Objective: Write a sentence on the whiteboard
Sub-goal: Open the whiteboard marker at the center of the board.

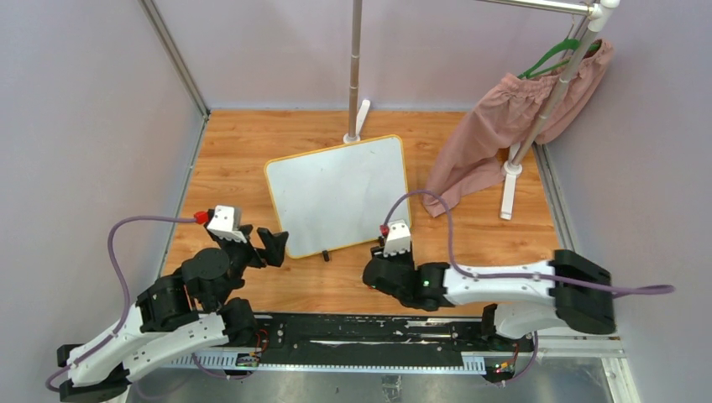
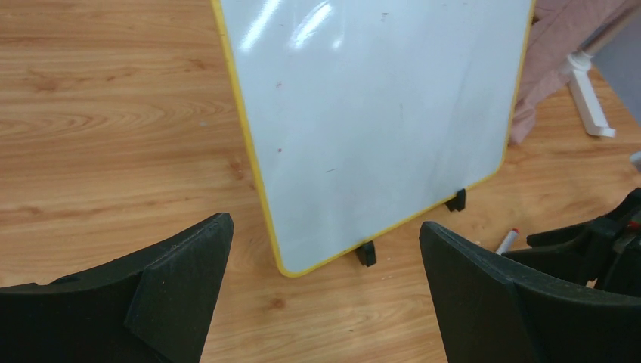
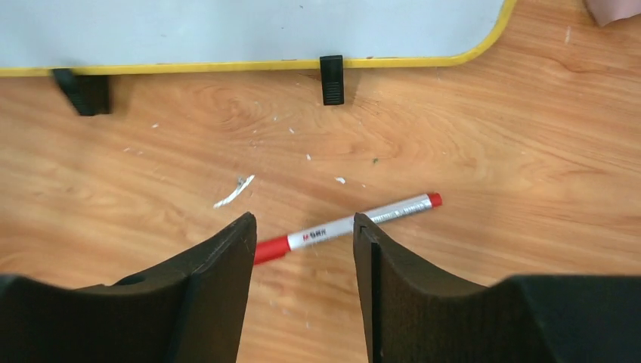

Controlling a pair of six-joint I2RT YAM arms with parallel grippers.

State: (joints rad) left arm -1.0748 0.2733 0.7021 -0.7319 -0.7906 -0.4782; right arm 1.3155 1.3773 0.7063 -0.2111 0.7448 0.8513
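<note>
Whiteboard point(image 1: 336, 193) flat on the wooden table point(image 1: 235, 151), turned a little askew, 2 black clip feet point(image 3: 331, 79) along its near edge. Blank across every part in view: only glare and a few tiny red specks in the left wrist view point(image 2: 378, 113), no letters anywhere. So no sentence written yet, as far as can be seen; the writing itself entirely left to do.

Red-and-silver marker point(image 3: 302, 237) lying loose on the table just in front of the board's near edge, slanted, apart from the feet. Not lifted and not gripped. Right gripper point(image 3: 302, 221) low over it, fingers apart, the barrel lying across the gap between them, the marker's left end hidden under the left finger. Cannot tell whether either finger touches the barrel. Cannot tell either whether the cap is on or off. Also visible from the left wrist as a small red-tipped stick point(image 2: 507, 240) beside the right arm.

Left gripper point(image 2: 325, 223) spread wide, holding nothing, poised above the table near the board's near left corner and aimed at it. Looks placed to steady the board, though no contact with it shown.

Judged stage: the very start, a pick-up of the marker. Left to do: close on the barrel, lift, get the tip bare if capped, carry it over the board, write the words. Likely trouble: a thin round barrel rolling away on the smooth wood as the fingers close, and the board sliding under the pressure of the tip.

Pink garment point(image 1: 495, 143) on a rack at the far right, well clear of all this.
</note>
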